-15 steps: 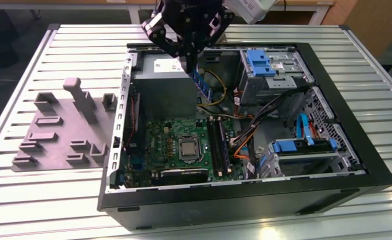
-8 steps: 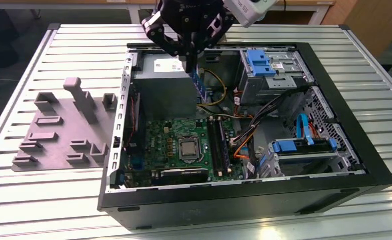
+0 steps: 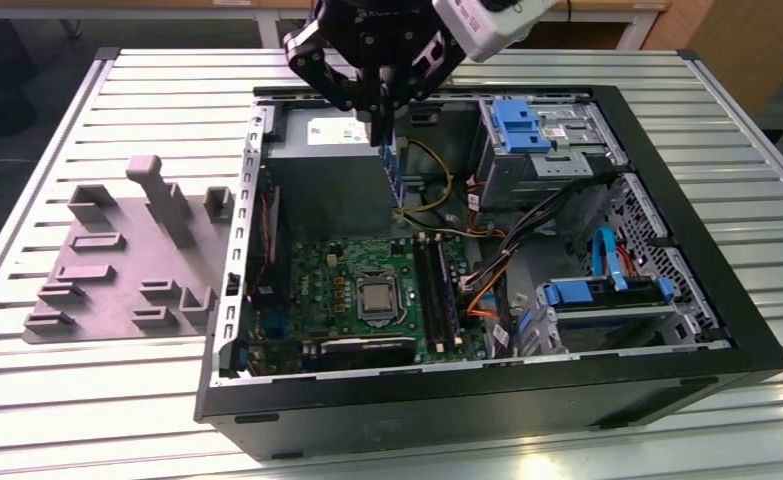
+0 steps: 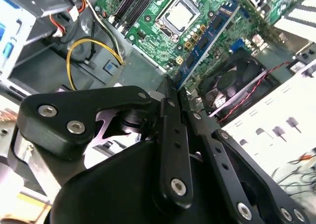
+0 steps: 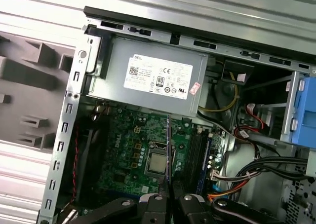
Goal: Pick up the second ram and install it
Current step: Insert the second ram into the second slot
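While raised over the open computer case (image 3: 711, 345), gripper (image 3: 380, 125) with fingers (image 4: 173, 135) closed on the second ram (image 3: 390, 165) — stick hanging edge-down from the fingertips, above the gap between the grey power supply (image 3: 322, 135) and the motherboard (image 3: 351, 290). Seen edge-on as a thin dark line over the board in the first wrist view (image 5: 168, 150), and as a blue-green strip running out from between the black fingers in the second wrist view (image 4: 207, 46). Not touching the black memory slots (image 3: 434, 290) — those lie just beside the processor socket (image 3: 375, 298), toward the exterior view's right. Case on a slatted metal counter (image 3: 84, 400), with a grey parts fixture (image 3: 118, 265) at the exterior view's left.
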Controlling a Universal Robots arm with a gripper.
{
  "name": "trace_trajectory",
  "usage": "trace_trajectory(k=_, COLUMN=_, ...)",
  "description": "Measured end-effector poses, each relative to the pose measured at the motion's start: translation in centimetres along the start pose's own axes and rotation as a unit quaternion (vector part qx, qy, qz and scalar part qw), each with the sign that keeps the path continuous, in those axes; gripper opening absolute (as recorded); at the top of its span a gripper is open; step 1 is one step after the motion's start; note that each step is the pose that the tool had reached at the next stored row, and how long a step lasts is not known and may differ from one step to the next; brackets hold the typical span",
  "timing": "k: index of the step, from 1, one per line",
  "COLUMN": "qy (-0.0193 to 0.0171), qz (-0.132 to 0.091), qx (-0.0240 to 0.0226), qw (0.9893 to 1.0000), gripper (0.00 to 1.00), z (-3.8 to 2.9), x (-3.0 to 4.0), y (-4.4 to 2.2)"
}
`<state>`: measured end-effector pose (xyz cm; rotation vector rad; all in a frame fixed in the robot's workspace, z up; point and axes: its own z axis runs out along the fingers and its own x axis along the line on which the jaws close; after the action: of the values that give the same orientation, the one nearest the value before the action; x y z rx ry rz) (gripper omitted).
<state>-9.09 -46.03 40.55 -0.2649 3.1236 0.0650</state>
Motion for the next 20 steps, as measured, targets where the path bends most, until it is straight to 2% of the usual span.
trace_trajectory(k=4, qy=-0.0014, qz=0.033, qx=0.0003, qw=0.9994, gripper=0.14, z=0.03, x=0.0, y=0.0)
trace_trajectory(k=8, qy=-0.0026, qz=0.064, qx=0.0006, qw=0.998, gripper=0.14, z=0.05, x=0.0, y=0.0)
trace_trajectory(k=20, qy=-0.0028, qz=0.067, qx=0.0006, qw=0.9978, gripper=0.14, z=0.05, x=0.0, y=0.0)
